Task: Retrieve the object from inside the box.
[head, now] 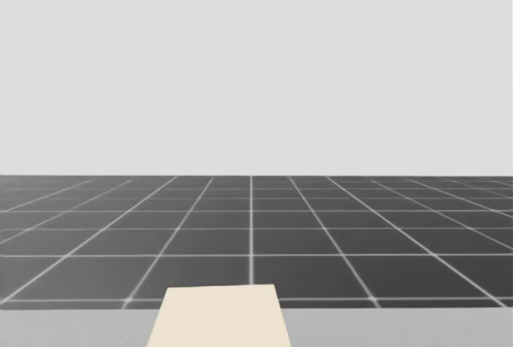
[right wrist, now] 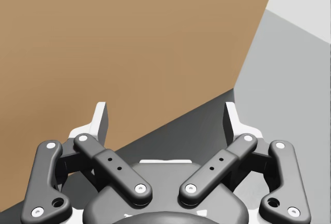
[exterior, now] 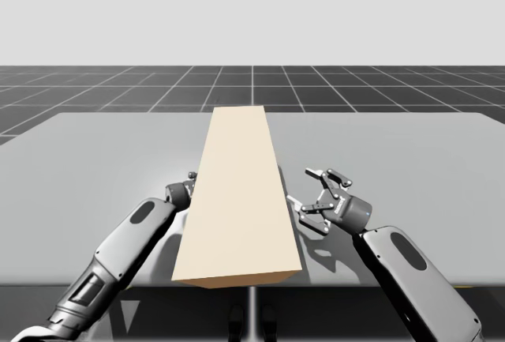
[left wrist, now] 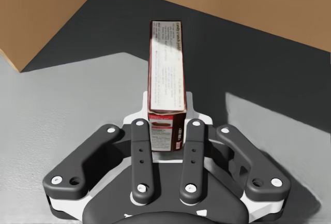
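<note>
Dark red carton point(left wrist: 166, 63) is being held by its near end between the fingers of the left gripper point(left wrist: 168, 105), both fingers being pressed against its narrow sides. In the left wrist view its long axis is being presented straight ahead of the gripper, running away from the fingers toward the brown inner wall of the tan box point(exterior: 241, 192). The carton is lying in the shadowed area under that box.

At centre-left of the high view, the left gripper point(exterior: 183, 192) is being partly covered by the left flank of the tan box. The box itself is being shown as a long slab running from the lower centre of the frame to the upper centre, over the grey table point(exterior: 95, 152).

At centre-right of the high view, the right gripper point(exterior: 308, 192) is being kept just beside the right flank of the box. Its fingers are being held wide apart, with nothing between them; the brown wall is being faced in the right wrist view.

The left arm is judged to be the one serving the retrieval. The coming withdrawal is judged to depend on the carton being drawn back along its own long axis.
</note>
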Tool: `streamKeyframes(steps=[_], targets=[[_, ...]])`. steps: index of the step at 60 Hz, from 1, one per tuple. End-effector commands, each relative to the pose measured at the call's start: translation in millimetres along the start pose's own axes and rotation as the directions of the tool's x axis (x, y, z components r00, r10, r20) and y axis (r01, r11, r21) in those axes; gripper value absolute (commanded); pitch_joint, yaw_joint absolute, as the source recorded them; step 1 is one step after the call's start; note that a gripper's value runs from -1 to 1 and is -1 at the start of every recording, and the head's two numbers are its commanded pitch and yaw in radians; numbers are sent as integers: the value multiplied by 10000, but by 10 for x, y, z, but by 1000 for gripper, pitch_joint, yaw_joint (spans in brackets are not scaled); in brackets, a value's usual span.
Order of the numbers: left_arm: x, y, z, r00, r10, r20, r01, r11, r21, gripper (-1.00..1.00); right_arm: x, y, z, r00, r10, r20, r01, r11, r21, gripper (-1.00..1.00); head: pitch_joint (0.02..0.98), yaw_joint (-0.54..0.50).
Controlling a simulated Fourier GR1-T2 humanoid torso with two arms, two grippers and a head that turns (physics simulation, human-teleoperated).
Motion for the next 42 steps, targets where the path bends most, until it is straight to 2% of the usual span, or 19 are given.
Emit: streamKeyframes(steps=[1, 9, 15, 22, 24, 27, 28, 31, 32, 33, 35, 39, 41, 42], targets=[[-191, 16, 522, 9990, 253, -379, -225, 9971, 721, 1000, 7, -15, 7, 10000, -5, 52, 5, 10000, -47, -1000, 82, -10], [-272, -38, 1052, 9984, 397, -396, -316, 9818, 1875, 1000, 33, -44, 12, 9997, -2, 228, 10, 9994, -344, -1000, 76, -9], [-233, -5, 1303, 9991, 344, -266, -270, 9707, 2388, 1000, 54, -51, 9, 9993, -38, 363, 60, 9981, -618, -1000, 70, -3], [-53, 168, 1552, 9998, 66, -209, -1, 9549, 2969, 1000, 76, -65, -10, 9998, -15, 203, 40, 9924, -1229, -1000, 61, 0], [6, 226, 1603, 9999, 12, -155, 37, 9502, 3118, 1000, 80, -76, -9, 9997, -137, 203, 163, 9911, -1318, -1000, 58, 1], [107, 327, 1682, 9999, -82, -61, 98, 9422, 3348, 1000, 86, -87, -8, 9995, -137, 296, 176, 9906, -1359, -1000, 55, -1], [173, 387, 1731, 9999, -128, 14, 114, 9356, 3528, 1000, 91, -99, -7, 9990, -281, 353, 325, 9905, -1335, -1000, 54, -2], [262, 458, 1792, 9997, -209, 100, 158, 9308, 3652, 1000, 90, -110, -12, 9983, -277, 508, 339, 9914, -1264, -1000, 52, -2], [327, 508, 1833, 9995, -306, 121, 237, 9247, 3799, 1000, 87, -117, -21, 9966, -430, 709, 512, 9917, -1180, -1000, 51, -1], [327, 508, 1833, 9995, -306, 121, 237, 9247, 3799, 1000, 87, -117, -21, 9966, -430, 709, 512, 9917, -1180, -1000, 51, -1], [437, 586, 1895, 9990, -395, 228, 272, 9174, 3970, 1000, 75, -139, -38, 9957, -153, 909, 263, 9922, -1215, -1000, 51, -1], [585, 696, 1962, 9980, -556, 288, 382, 9051, 4235, 1000, 74, -165, -61, 9940, -173, 1078, 328, 9892, -1430, -1000, 48, 0], [628, 726, 1976, 9977, -595, 320, 401, 9028, 4283, 1000, 77, -169, -58, 9945, -245, 1019, 392, 9888, -1440, -1000, 47, 0], [690, 770, 1997, 9972, -648, 360, 427, 8989, 4360, 1000, 84, -174, -50, 9954, -407, 866, 524, 9890, -1380, -1000, 46, -1]])
